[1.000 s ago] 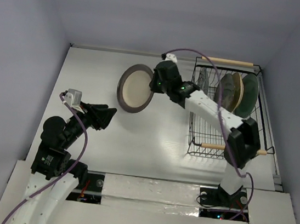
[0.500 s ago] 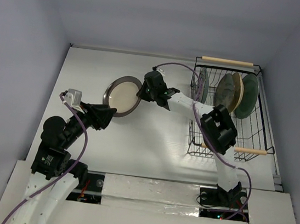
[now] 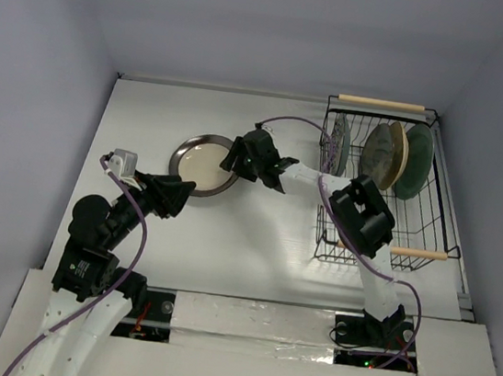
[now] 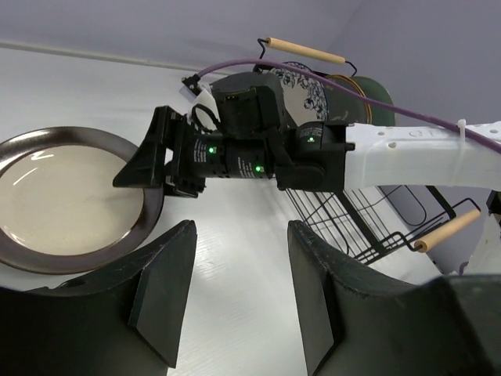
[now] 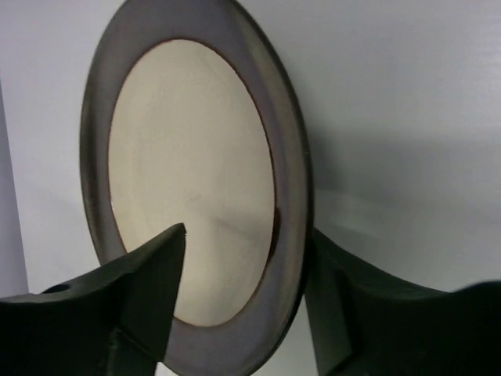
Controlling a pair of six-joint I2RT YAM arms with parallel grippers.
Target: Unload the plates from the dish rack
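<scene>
A dark-rimmed cream plate point(image 3: 201, 163) lies flat on the table left of centre, also seen in the left wrist view point(image 4: 63, 196). My right gripper point(image 3: 234, 156) is at its right rim, open, with the rim point(image 5: 188, 180) between the spread jaws point(image 5: 246, 235). The black wire dish rack point(image 3: 433, 221) stands at the right with four plates upright in it: a floral one point(image 3: 338, 144), a dark grey-green one, a tan one point(image 3: 395, 151) and a teal one point(image 3: 416, 159). My left gripper point(image 3: 181, 195) hovers just below the flat plate, open and holding nothing point(image 4: 241, 227).
The rack's two wooden handles point(image 3: 381, 102) point(image 3: 392, 249) run along its far and near ends. My right arm point(image 3: 360, 212) stretches from the rack's near left corner across to the plate. A purple cable point(image 4: 352, 86) arcs above that arm.
My right arm carried the cream plate left and down from a tilted, lifted pose to flat on the table, then its jaws opened. The left arm stayed still.
</scene>
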